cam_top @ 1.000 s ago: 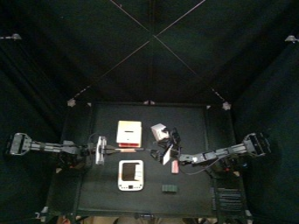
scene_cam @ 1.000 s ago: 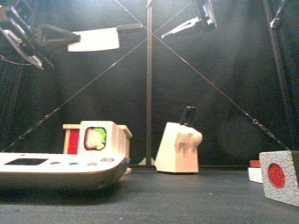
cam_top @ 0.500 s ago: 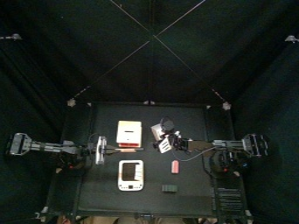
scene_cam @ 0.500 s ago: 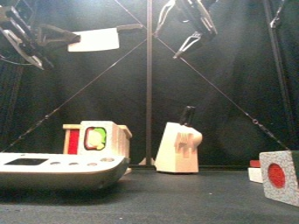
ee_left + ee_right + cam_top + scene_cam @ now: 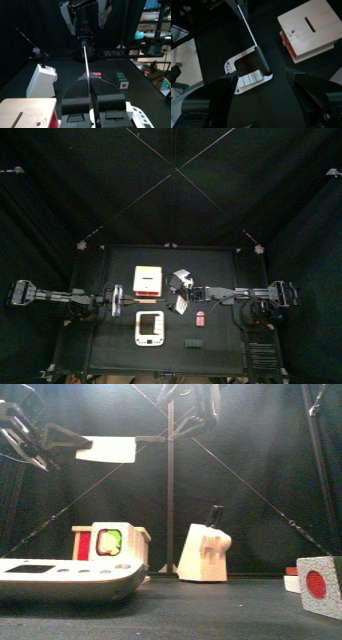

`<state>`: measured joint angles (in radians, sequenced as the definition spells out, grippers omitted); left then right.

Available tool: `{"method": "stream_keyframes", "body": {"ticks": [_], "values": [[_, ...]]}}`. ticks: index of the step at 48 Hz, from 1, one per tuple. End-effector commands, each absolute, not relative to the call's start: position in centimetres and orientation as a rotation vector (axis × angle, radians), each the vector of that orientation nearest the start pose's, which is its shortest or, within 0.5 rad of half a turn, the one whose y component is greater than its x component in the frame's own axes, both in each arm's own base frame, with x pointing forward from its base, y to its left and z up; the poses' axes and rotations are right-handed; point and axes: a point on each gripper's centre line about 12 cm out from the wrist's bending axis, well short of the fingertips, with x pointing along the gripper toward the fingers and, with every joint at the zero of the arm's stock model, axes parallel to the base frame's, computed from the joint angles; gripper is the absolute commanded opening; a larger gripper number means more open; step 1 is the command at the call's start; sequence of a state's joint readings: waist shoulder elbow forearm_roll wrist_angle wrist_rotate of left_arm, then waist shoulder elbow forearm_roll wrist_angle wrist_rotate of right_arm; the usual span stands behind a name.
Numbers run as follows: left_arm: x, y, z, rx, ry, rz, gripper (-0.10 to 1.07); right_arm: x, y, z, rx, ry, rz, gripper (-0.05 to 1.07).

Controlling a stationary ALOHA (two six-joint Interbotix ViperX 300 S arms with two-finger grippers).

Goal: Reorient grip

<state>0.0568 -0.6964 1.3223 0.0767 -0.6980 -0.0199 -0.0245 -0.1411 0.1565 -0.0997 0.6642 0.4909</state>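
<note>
White-bladed cleaver [image 5: 107, 450] held high above desk's middle, blade clenched in left gripper [image 5: 87, 84]. Right gripper [image 5: 85, 20] spread wide at handle [image 5: 258, 56]: centre, close squarely, then release left.

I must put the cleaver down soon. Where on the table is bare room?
Bare: the back strip of the table and the front right, beyond the small block. Crowded: the middle, with toaster, knife block and toy stove.
</note>
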Motion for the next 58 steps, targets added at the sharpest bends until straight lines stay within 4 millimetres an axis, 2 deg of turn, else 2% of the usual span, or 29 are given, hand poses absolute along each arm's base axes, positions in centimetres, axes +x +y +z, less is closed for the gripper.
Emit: {"method": "stream_keyframes", "body": {"ticks": [1, 10, 22, 58], "values": [[21.9, 0.6, 23.7, 0.044, -0.089, 0.007, 0.23, 40.6, -1.4, 35.9, 0.341, 0.593, -0.192, 1.03], [21.9, 0.3, 23.6, 0.052, -0.081, -0.009, 0.23, 40.8, -0.8, 33.3, 0.218, 0.562, -0.167, 1.03], [22.0, -0.1, 23.5, 0.073, -0.078, -0.033, 0.23, 41.2, -0.2, 31.8, 0.165, 0.503, -0.122, 1.03], [23.1, -0.4, 23.3, 0.085, -0.049, -0.056, 0.23, 42.3, -0.2, 30.7, 0.17, 0.508, -0.117, 1.03]]}}
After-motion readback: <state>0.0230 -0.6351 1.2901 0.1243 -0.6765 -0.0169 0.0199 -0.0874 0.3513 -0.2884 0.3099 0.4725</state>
